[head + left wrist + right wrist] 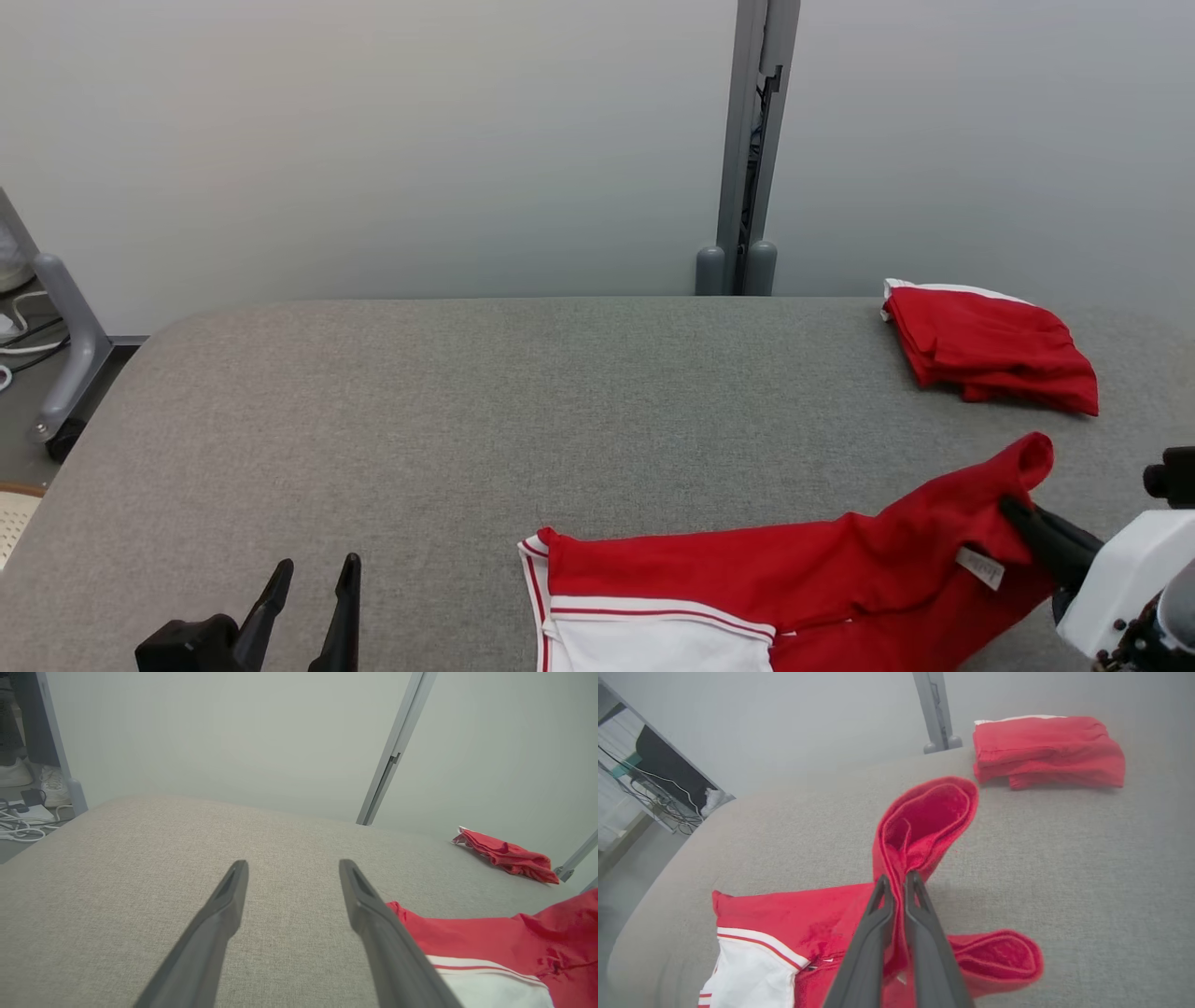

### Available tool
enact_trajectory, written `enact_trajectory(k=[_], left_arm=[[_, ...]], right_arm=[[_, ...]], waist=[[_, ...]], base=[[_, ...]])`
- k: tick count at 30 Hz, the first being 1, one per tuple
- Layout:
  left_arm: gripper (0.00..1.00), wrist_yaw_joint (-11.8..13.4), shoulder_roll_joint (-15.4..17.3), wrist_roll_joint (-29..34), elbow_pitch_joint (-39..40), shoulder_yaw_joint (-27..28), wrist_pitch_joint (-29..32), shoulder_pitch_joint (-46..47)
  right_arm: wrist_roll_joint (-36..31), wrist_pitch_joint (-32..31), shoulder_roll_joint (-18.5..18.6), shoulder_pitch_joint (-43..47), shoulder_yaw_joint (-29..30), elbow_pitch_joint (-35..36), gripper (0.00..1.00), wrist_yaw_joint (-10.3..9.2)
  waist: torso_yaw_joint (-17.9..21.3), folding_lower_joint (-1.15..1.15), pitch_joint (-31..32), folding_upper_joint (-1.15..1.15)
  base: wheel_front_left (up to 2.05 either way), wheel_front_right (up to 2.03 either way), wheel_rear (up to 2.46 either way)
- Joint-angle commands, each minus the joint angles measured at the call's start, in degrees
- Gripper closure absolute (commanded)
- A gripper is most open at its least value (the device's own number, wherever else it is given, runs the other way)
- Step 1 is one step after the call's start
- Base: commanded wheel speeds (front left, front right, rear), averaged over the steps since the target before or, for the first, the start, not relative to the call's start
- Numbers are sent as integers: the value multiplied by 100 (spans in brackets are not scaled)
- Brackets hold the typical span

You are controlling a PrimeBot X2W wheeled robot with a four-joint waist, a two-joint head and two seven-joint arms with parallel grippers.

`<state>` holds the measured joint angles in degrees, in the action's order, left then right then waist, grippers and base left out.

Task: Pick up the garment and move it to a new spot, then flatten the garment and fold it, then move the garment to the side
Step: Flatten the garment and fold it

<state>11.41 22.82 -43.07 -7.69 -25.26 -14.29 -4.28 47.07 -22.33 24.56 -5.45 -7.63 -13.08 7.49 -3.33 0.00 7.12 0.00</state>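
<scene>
The left gripper (293, 864) hangs spread wide above the grey table (131, 858), with the red-and-white garment (490, 935) near its right.

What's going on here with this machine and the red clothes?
The robot is partway through handling a red and white garment on a grey table. Its right gripper is shut on a bunched red part of it and holds that part raised, while the rest lies on the table. Its left gripper is open and holds nothing. A second red garment lies folded at the far right of the table.
</scene>
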Motion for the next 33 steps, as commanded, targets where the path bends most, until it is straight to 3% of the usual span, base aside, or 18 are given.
enact_trajectory(k=[1, 7, 12, 20, 33], left_arm=[[0, 18, 36, -45, 7, 17, -5, 2], [0, 10, 55, -86, -38, 42, 18, -1], [0, -21, 45, -82, -78, 24, 41, 80], [0, -47, 64, -74, -134, -15, 91, 142], [0, -29, 137, -66, -81, -62, 179, 201]], right_arm=[[58, -135, -86, 156, 78, 250, 100, 3], [422, -1030, -901, 800, 265, 1743, 100, 4], [625, -1300, -1653, 956, 107, 1960, 100, 4], [653, -984, -2118, 620, -301, 1001, 100, 5], [1306, -158, -2148, -218, -1138, -847, 100, 8]], waist=[[-49, 0, -6, 0], [-304, 0, -18, 0], [-604, 0, -29, 0], [-1173, 0, -34, 0], [-1663, 0, -42, 0]], base=[[0, 0, 0], [0, 0, 0], [0, 0, 0], [0, 0, 0], [0, 0, 0]])
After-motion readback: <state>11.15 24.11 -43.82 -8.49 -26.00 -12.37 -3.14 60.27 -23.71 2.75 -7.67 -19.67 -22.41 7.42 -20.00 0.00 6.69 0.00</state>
